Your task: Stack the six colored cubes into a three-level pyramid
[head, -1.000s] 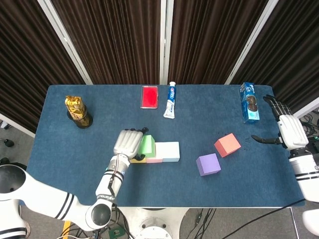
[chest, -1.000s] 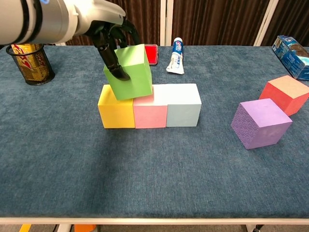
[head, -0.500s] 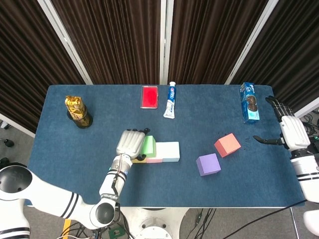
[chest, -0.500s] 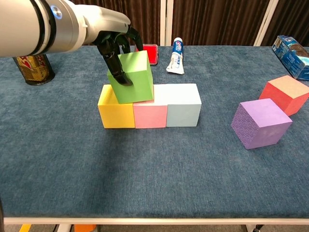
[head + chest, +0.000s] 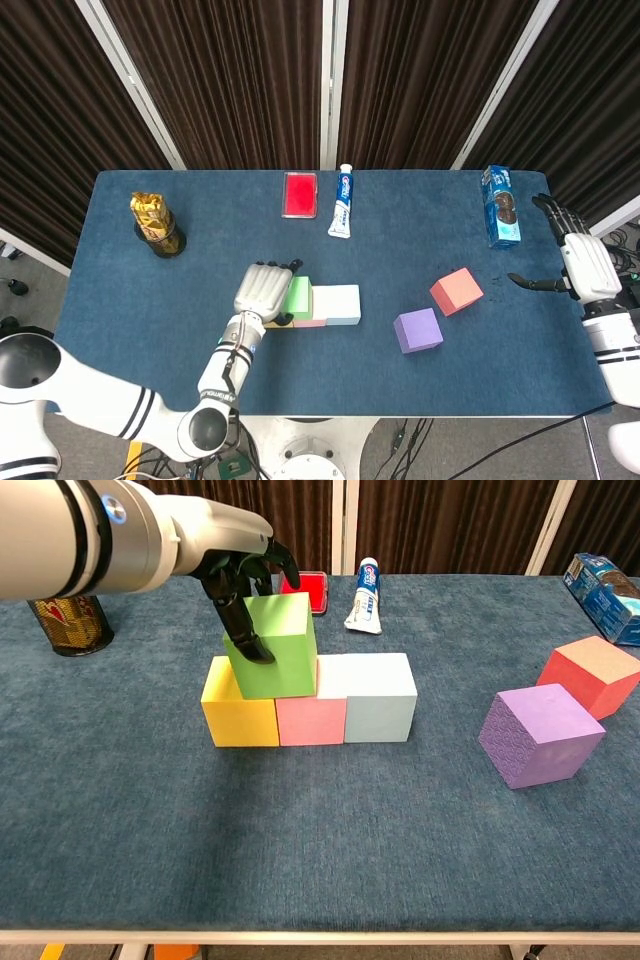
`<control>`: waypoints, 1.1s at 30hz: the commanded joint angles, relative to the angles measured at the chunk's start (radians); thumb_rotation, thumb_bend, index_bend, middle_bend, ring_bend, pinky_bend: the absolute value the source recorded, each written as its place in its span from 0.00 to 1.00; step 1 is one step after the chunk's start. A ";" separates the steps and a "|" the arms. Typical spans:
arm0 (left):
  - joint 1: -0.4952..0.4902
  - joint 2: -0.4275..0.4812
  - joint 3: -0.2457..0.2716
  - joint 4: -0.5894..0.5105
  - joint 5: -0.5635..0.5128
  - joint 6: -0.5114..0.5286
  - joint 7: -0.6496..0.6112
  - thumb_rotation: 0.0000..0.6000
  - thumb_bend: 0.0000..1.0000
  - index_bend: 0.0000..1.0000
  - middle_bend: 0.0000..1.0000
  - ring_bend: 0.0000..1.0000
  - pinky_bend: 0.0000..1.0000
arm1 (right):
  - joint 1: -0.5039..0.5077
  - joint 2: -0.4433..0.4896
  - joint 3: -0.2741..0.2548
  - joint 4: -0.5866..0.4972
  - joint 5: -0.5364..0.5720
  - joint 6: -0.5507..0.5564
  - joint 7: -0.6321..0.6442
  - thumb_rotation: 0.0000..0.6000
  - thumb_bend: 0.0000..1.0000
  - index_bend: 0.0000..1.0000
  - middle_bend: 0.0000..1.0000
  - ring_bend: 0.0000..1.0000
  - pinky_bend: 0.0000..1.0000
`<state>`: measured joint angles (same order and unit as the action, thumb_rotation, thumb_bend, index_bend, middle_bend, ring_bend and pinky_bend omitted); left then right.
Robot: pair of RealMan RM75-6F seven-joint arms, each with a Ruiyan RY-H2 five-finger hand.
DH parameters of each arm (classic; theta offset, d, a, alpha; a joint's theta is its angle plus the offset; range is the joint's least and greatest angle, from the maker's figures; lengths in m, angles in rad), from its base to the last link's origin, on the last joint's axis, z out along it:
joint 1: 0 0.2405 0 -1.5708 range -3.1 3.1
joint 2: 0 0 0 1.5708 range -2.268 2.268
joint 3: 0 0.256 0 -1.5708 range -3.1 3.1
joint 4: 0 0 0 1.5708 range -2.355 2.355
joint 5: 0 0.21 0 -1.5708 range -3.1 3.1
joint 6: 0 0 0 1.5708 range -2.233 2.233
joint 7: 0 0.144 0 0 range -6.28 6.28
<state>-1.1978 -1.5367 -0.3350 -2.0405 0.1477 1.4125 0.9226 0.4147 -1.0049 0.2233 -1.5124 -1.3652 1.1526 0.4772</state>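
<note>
Six cubes [image 5: 271, 646], one toothpaste tube [image 5: 342, 200]

We are seeing the green cube [image 5: 272, 645] sitting across the yellow cube [image 5: 238, 714] and pink cube [image 5: 310, 720], pale blue cube [image 5: 380, 710] adjoining; purple cube [image 5: 540, 735] and red cube [image 5: 590, 675] lying apart.

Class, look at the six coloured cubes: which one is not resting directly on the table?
The green cube. It sits on the yellow cube and pink cube, held by the left hand; the others rest on the table.
</note>
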 commanded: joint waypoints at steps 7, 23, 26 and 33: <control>0.001 0.008 -0.005 -0.008 -0.006 -0.016 0.004 1.00 0.27 0.12 0.42 0.25 0.28 | 0.000 -0.001 0.000 -0.003 -0.002 0.001 -0.003 1.00 0.00 0.00 0.02 0.00 0.00; -0.001 0.021 -0.006 -0.023 -0.010 -0.039 0.000 1.00 0.26 0.10 0.16 0.15 0.27 | -0.002 -0.007 -0.004 0.011 -0.006 0.003 0.007 1.00 0.00 0.00 0.02 0.00 0.00; 0.000 0.022 -0.006 -0.024 -0.010 -0.039 -0.005 1.00 0.26 0.10 0.10 0.13 0.26 | -0.003 -0.009 -0.006 0.014 -0.006 0.001 0.010 1.00 0.00 0.00 0.02 0.00 0.00; 0.010 0.030 -0.002 -0.040 0.026 -0.047 -0.031 1.00 0.26 0.09 0.05 0.04 0.21 | -0.005 -0.012 -0.007 0.019 -0.005 0.003 0.013 1.00 0.00 0.00 0.02 0.00 0.00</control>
<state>-1.1921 -1.5114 -0.3385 -2.0741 0.1601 1.3720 0.9004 0.4100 -1.0167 0.2166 -1.4929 -1.3703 1.1556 0.4906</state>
